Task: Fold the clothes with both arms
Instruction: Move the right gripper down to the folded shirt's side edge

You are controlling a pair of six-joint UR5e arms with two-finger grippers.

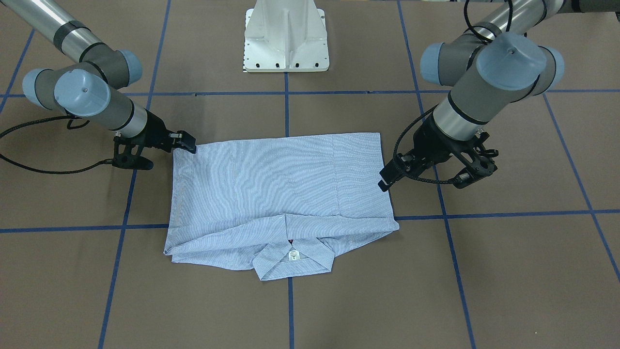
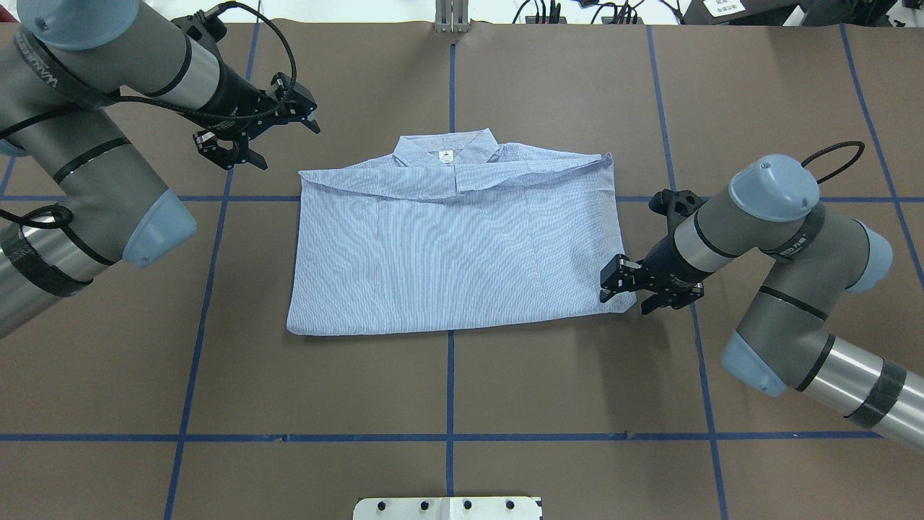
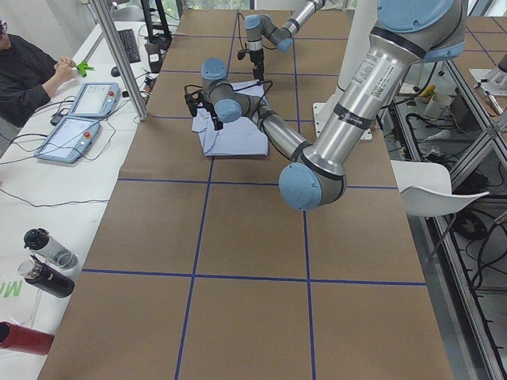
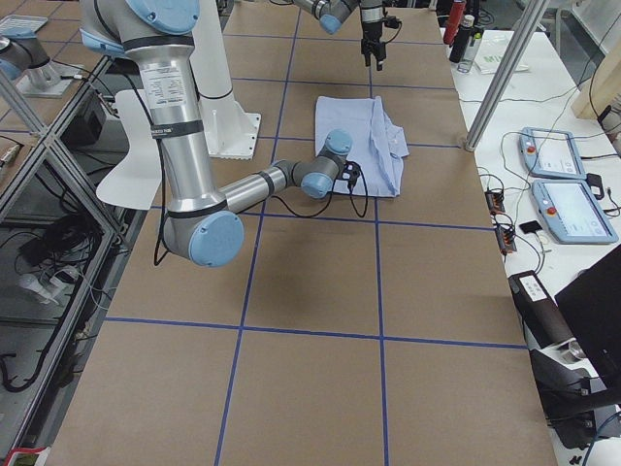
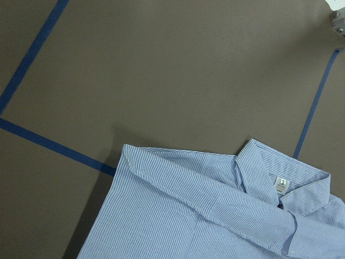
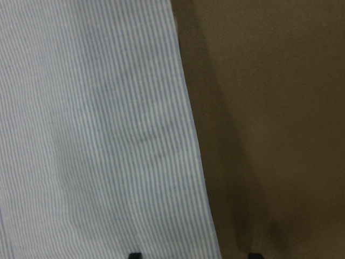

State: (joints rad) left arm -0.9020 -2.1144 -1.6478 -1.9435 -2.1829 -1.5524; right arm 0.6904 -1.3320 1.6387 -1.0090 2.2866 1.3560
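Note:
The striped blue-and-white shirt (image 2: 447,260) lies flat as a folded rectangle in the middle of the table, its collar (image 2: 447,152) and white label (image 5: 281,185) on the far side from the robot. Low at the shirt's near right corner sits my right gripper (image 2: 612,280), open. In the right wrist view the shirt's edge (image 6: 194,162) runs between the two fingertips (image 6: 135,254). My left gripper (image 2: 312,115) hangs above bare table beyond the shirt's far left corner, open and holding nothing. The front-facing view shows the left gripper (image 1: 385,178) and the right gripper (image 1: 188,145) on either side of the shirt (image 1: 281,189).
The white pedestal base (image 1: 286,39) stands at the robot's side of the brown table, which is marked with blue tape lines (image 2: 449,433). Along the operators' side are a seated person (image 3: 32,71), control tablets (image 3: 79,119) and bottles (image 3: 47,261). A white chair (image 3: 436,190) stands behind the robot.

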